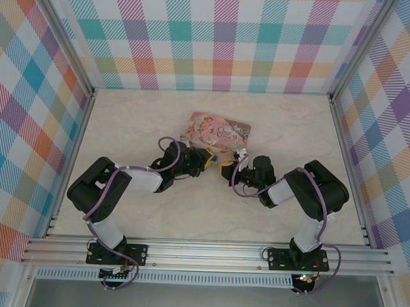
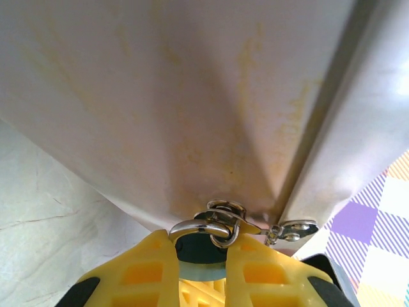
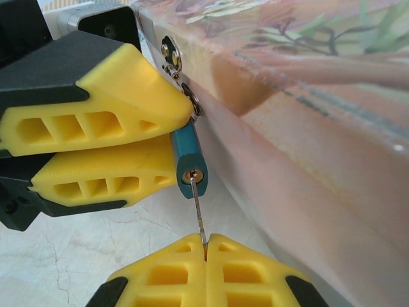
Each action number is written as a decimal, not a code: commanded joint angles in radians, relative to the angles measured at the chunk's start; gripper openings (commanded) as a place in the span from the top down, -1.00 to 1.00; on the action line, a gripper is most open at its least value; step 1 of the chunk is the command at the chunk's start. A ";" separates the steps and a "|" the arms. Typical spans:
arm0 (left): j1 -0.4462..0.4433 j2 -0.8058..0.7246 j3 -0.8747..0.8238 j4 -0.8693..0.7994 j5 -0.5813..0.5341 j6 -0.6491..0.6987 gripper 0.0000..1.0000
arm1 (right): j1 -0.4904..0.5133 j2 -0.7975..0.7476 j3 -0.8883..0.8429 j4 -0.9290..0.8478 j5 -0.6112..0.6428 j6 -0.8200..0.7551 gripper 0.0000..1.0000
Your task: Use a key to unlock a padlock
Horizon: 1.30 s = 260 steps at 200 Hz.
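Right tool (image 3: 204,248) pinching thin silver key (image 3: 199,208), tip in keyhole; left tool (image 3: 181,142) clamping small teal-blue padlock (image 3: 190,163)

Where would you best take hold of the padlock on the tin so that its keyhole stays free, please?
Grip the padlock across its blue body, near the shackle end, coming from the side away from the tin. The keyhole end must stay bare for the key, and the tin blocks the other side. The left fingers hold it that way.

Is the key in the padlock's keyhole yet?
In: the key runs from the right hand into the padlock keyhole; how deep, cannot tell.
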 commanded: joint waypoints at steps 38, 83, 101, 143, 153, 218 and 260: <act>-0.029 -0.040 0.023 -0.041 0.103 0.129 0.82 | -0.007 -0.094 0.003 -0.099 -0.061 -0.032 0.98; -0.010 -0.041 0.035 -0.074 0.102 0.182 0.82 | -0.012 -0.194 0.013 -0.379 -0.053 -0.119 0.99; -0.007 -0.047 0.059 -0.114 0.110 0.215 0.82 | -0.012 -0.224 0.002 -0.424 -0.051 -0.128 0.99; -0.005 -0.045 0.071 -0.144 0.117 0.244 0.82 | -0.012 -0.255 0.044 -0.534 -0.057 -0.150 0.99; -0.002 -0.043 0.067 -0.125 0.119 0.231 0.82 | -0.011 -0.257 0.048 -0.561 -0.051 -0.156 0.99; 0.005 -0.067 0.095 -0.185 0.121 0.263 0.83 | 0.003 -0.291 0.054 -0.713 0.002 -0.143 1.00; 0.005 -0.078 0.102 -0.241 0.120 0.302 0.83 | 0.010 -0.318 0.085 -0.749 0.014 -0.152 1.00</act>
